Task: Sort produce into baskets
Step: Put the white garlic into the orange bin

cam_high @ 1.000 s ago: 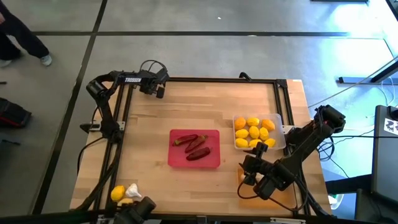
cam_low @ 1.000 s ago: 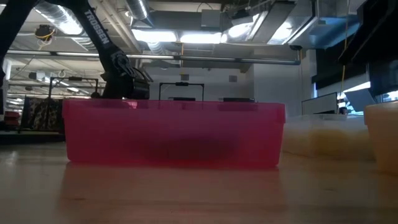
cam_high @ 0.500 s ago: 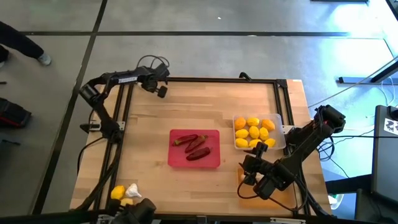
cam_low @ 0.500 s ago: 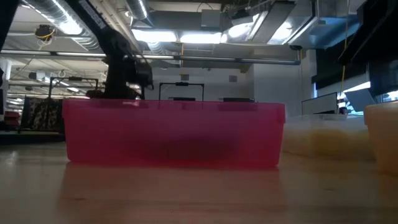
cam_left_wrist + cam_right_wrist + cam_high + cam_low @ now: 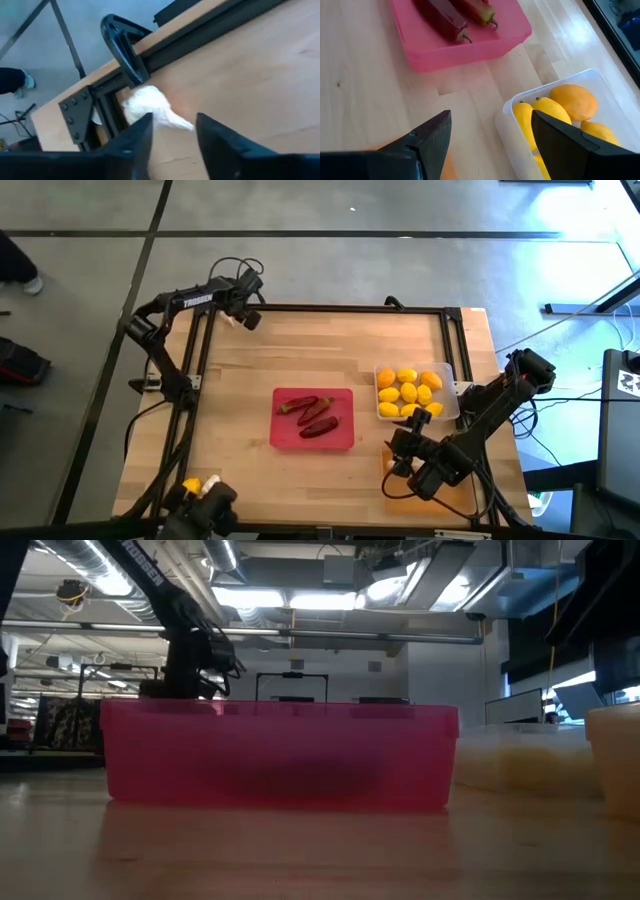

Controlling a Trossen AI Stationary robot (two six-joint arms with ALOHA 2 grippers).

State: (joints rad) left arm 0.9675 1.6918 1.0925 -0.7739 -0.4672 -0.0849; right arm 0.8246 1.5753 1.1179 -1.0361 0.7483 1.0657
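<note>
Hovering left gripper [image 5: 172, 131] jaws parted above garlic bulb [image 5: 150, 104] | right gripper [image 5: 490, 131] jaws wide, empty, beside lemons [image 5: 560, 107]

Pale matt wood table [image 5: 240, 390], glossy translucent red plastic tray [image 5: 312, 442], black metal frame [image 5: 340, 308].

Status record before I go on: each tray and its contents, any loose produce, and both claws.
red tray: chili peppers inside
clear tray: lemons inside
orange tray: mostly hidden under the right arm, contents cannot be told
loose produce: garlic bulb at the table's far left corner; one lemon at the near left edge
left claw: open, right at the garlic bulb
right claw: open, empty, near the clear tray
</note>
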